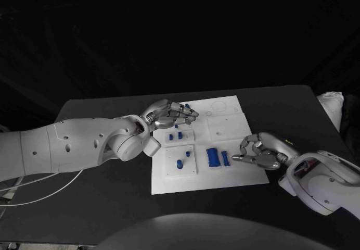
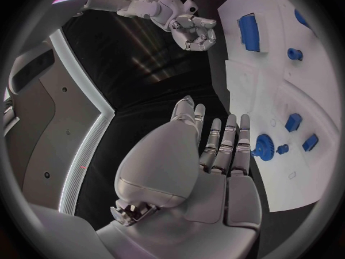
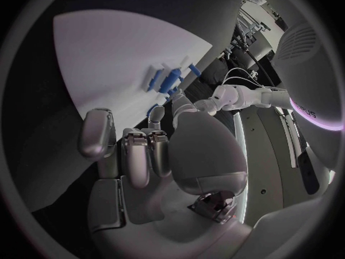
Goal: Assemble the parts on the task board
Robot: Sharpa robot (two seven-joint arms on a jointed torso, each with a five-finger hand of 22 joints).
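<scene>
The white task board (image 1: 225, 174) lies mid-table. My left hand (image 1: 171, 113) hovers over its far left corner with its fingers stretched out and nothing in them. A blue gear (image 2: 263, 147) lies on the board under the fingers (image 2: 243, 124). Small blue parts (image 1: 175, 136) sit in a tray below that hand, and two more (image 1: 183, 159) lie nearer. Two tall blue blocks (image 1: 218, 158) stand mid-board. My right hand (image 1: 259, 152) is at the board's right edge beside those blocks, fingers curled in, with nothing seen in them. In the right wrist view the blue parts (image 3: 169, 77) stand beyond that hand (image 3: 154, 155).
The black table (image 1: 98, 192) runs all round the board. A white object (image 1: 334, 107) sits at the table's far right edge. White cables (image 1: 30, 190) hang off the left side under my left arm.
</scene>
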